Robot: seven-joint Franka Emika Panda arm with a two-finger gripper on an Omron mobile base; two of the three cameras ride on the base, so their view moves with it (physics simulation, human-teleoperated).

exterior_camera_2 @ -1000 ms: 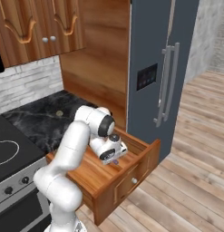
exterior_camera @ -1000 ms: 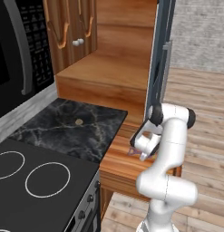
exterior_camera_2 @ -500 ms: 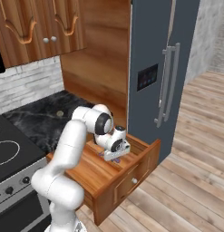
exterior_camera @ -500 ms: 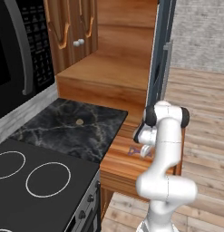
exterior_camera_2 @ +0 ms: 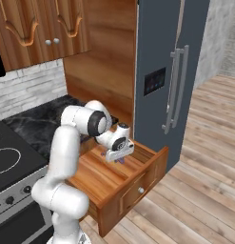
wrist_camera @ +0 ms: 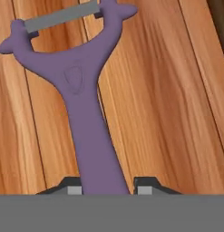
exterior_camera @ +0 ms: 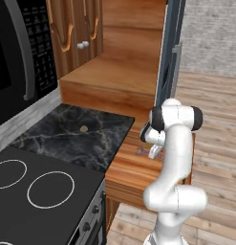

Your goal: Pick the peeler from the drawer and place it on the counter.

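The purplish peeler (wrist_camera: 86,113) is held just above the wooden bottom of the drawer (wrist_camera: 168,104), its forked head and grey blade pointing away from the hand. My gripper (wrist_camera: 106,188) is down over its handle, with a fingertip (wrist_camera: 73,188) pressed against each side. From the base views, the gripper (exterior_camera: 153,152) (exterior_camera_2: 118,152) sits low inside the open drawer (exterior_camera: 134,172) (exterior_camera_2: 104,176), and a bit of the peeler (exterior_camera: 141,151) (exterior_camera_2: 120,160) pokes out beside it. The black marble counter (exterior_camera: 76,136) (exterior_camera_2: 38,126) lies left of the drawer.
A small tan disc (exterior_camera: 83,128) rests on the counter. The black cooktop (exterior_camera: 33,191) with white rings adjoins the counter. A tall grey fridge (exterior_camera_2: 171,71) stands just past the drawer. Upper cabinets (exterior_camera_2: 43,24) and a microwave (exterior_camera: 19,57) hang above.
The arm has stayed over about the same spot in the drawer and lowered the hand, bringing the gripper down around the peeler's handle.
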